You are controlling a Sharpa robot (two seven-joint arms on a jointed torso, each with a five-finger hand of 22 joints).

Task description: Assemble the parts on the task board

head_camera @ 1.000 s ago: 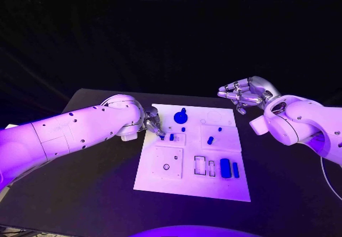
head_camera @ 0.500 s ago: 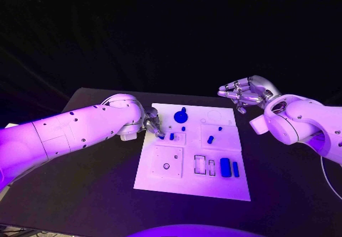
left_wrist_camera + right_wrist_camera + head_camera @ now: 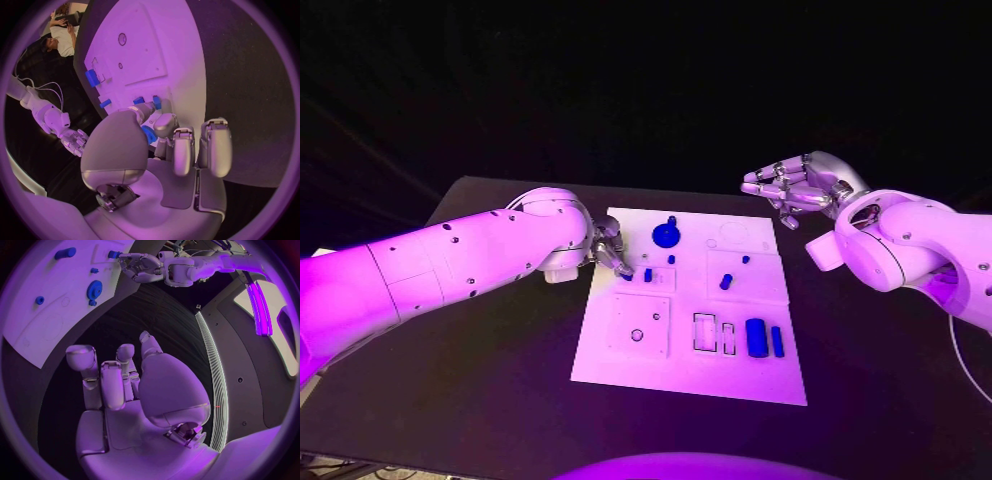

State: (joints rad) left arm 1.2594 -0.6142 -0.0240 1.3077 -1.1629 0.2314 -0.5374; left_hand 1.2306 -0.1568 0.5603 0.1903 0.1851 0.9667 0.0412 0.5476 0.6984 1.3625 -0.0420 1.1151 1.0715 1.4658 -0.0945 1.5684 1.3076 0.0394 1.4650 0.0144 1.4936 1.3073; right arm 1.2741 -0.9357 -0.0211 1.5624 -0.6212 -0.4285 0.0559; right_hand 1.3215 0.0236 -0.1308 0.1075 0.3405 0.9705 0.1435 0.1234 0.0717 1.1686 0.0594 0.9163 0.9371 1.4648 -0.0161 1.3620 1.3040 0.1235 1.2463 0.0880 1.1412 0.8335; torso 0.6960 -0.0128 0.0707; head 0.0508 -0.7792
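1. The task board lies flat in the middle of the black table, between the two arms, with small blue parts on it.
2. The left hand is down at the board's left edge. A small blue part sits right at its fingertips, and two more small blue parts lie just beside them on the board.
3. The left hand is much nearer to these parts than the other hand.
4. The left fingers are curled in around the small blue part. It looks pinched, but I cannot tell for sure.
5. The right hand is up off the board's far right corner. Its fingers are apart and hold nothing.
6. A round blue gear stands near the far edge of the board.
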